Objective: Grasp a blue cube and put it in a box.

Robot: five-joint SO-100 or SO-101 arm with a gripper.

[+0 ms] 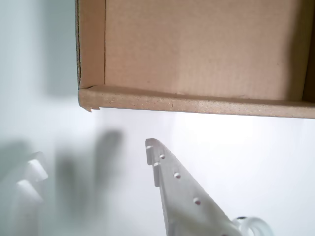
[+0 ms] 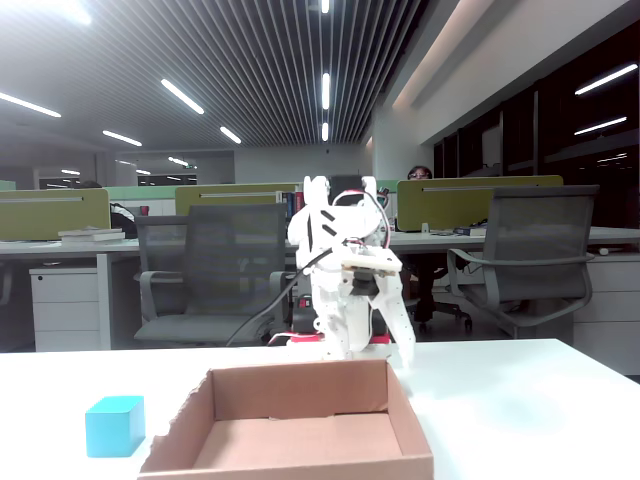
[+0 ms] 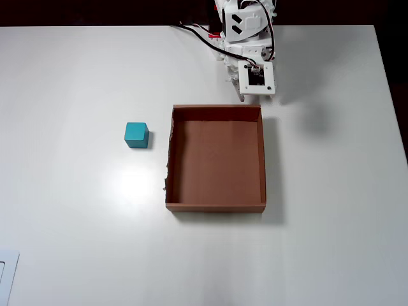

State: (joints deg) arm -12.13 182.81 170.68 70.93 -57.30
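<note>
Overhead view: my end effector (image 1: 93, 162) empty, part open by the box (image 3: 215, 207), blue cube (image 3: 136, 134) sitting apart on worktop (image 3: 76, 76).

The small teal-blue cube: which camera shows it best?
The overhead view: the small teal-blue cube sits whole on the white table, left of the brown cardboard box. The fixed view shows it low and side-on; the wrist view misses it.

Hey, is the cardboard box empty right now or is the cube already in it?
Empty. The overhead view shows only bare brown floor inside the box, and the blue cube sits on the table outside it, apart from its wall.
</note>
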